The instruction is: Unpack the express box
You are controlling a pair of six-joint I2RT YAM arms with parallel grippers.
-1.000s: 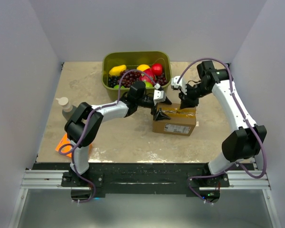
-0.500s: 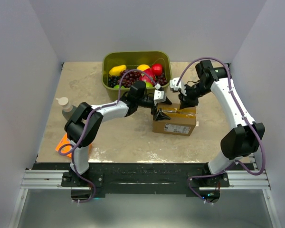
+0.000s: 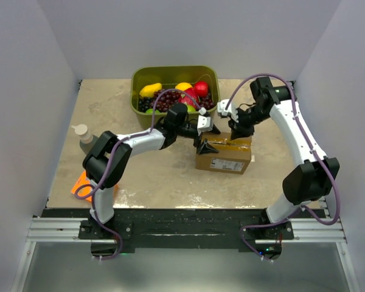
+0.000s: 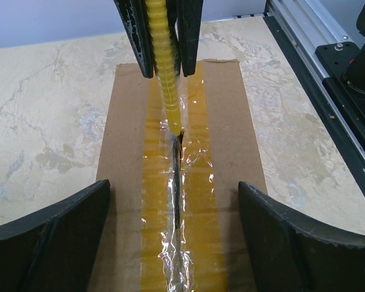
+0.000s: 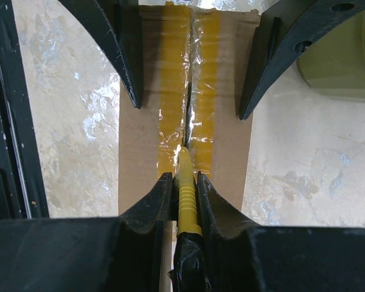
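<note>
nearby fruit bin (image 3: 173, 69); right gripper (image 5: 184, 177) pinches cutter (image 5: 187, 204), left gripper (image 4: 173, 185) splayed astride express box (image 3: 224, 160)

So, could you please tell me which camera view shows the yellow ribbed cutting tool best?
The left wrist view: the yellow ribbed cutting tool runs from the right end effector to its tip on the taped brown cardboard box. The right wrist view shows a shorter stretch; top external is too small.
</note>
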